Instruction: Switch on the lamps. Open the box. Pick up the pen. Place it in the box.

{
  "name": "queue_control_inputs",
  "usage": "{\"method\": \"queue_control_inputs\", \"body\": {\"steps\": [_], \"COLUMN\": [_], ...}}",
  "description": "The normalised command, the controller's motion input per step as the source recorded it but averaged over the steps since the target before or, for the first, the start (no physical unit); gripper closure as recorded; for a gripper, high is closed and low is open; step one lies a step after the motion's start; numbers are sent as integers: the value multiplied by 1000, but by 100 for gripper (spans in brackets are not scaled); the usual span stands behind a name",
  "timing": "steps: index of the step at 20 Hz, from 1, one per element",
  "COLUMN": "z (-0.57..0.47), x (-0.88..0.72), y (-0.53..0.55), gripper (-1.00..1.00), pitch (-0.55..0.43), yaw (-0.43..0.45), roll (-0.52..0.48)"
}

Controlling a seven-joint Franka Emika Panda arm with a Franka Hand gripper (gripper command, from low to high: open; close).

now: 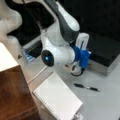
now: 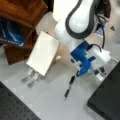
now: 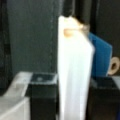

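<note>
The lamp's pale shade (image 1: 58,98) stands at a front view's bottom centre and looks bright cream-white (image 2: 43,52). In the wrist view a bright white slab (image 3: 73,75) rises between my fingers. My gripper (image 1: 73,67) hangs under the blue wrist mount, between the lamp and the box, a little above the table. Its dark fingers (image 3: 42,98) are closed on the white slab. The slim black pen (image 1: 86,87) lies flat on the table just below the gripper (image 2: 77,73), also seen as the pen (image 2: 69,87). The box (image 1: 107,53) sits with its black lid (image 2: 107,100) shut.
A brown wooden cabinet (image 1: 15,92) stands beside the lamp (image 2: 22,15). A blue-edged dark panel (image 1: 28,53) lies behind the arm. A dark perforated board (image 2: 12,107) fills a front view's bottom left corner. The grey table (image 1: 105,105) shows around the pen.
</note>
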Motion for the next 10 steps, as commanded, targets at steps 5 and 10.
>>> {"method": "queue_control_inputs", "body": {"steps": [5,10], "z": [482,511], "x": [87,180], "y": [357,447], "gripper": [100,100], "pitch": [118,103], "yaw": [128,150], "roll": [-57,-103]}}
